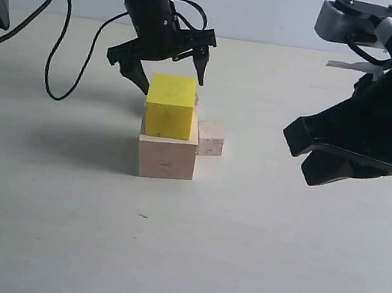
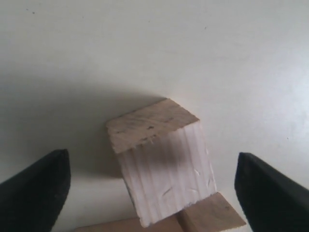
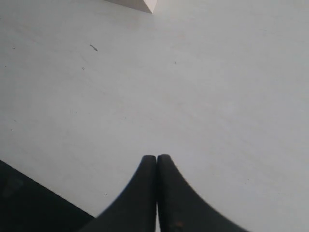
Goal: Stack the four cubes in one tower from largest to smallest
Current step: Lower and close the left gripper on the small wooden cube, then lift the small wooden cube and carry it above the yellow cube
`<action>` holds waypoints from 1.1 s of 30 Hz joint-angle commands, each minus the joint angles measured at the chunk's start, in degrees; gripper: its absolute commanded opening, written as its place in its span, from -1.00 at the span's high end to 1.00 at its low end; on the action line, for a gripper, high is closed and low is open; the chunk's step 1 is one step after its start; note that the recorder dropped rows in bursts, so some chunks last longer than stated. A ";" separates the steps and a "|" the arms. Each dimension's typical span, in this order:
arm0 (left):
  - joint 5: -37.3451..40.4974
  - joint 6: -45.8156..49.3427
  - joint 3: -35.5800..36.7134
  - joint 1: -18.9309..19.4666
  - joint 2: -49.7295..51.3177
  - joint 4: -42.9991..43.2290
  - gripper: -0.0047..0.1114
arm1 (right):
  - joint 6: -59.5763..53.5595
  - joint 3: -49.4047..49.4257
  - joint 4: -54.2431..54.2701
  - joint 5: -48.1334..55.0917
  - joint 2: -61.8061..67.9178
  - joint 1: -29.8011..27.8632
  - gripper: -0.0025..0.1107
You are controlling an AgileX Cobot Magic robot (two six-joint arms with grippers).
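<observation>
A bright yellow cube (image 1: pixel 170 105) sits on the large pale wooden cube (image 1: pixel 167 156). A small pale wooden cube (image 1: pixel 210 138) rests on the table against the stack's right side. My left gripper (image 1: pixel 171 81) hangs open just behind and above the yellow cube, gripping nothing. In the left wrist view a pale wooden cube (image 2: pixel 161 169) lies between the spread fingers (image 2: pixel 41 186), untouched, with more wood (image 2: pixel 210 217) at the frame's lower edge; which cube it is I cannot tell. My right gripper (image 1: pixel 297 153) hovers shut and empty at the right, fingertips (image 3: pixel 157 159) pressed together over bare table.
The pale table (image 1: pixel 237 260) stretches wide in front of the stack. A black cable (image 1: pixel 64 55) loops down from the left arm over the table at the left. A corner of pale wood (image 3: pixel 140 4) shows at the far edge of the right wrist view.
</observation>
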 commanded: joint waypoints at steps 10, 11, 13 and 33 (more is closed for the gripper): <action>-0.06 -0.22 -0.33 -0.27 1.92 -0.43 -0.54 | -0.43 0.20 0.20 -0.61 -0.34 -0.16 0.96; -0.06 -0.22 -0.33 -0.27 1.92 -0.43 -0.49 | -0.43 0.20 0.20 -0.61 -0.34 -0.16 0.96; -0.06 -0.22 -0.33 -0.14 1.81 -0.32 -0.27 | -0.43 0.20 0.20 -0.61 -0.34 -0.16 0.96; -0.06 6.61 -0.33 1.03 -11.20 4.37 0.92 | -0.43 0.20 0.20 -0.83 -0.34 -0.16 0.96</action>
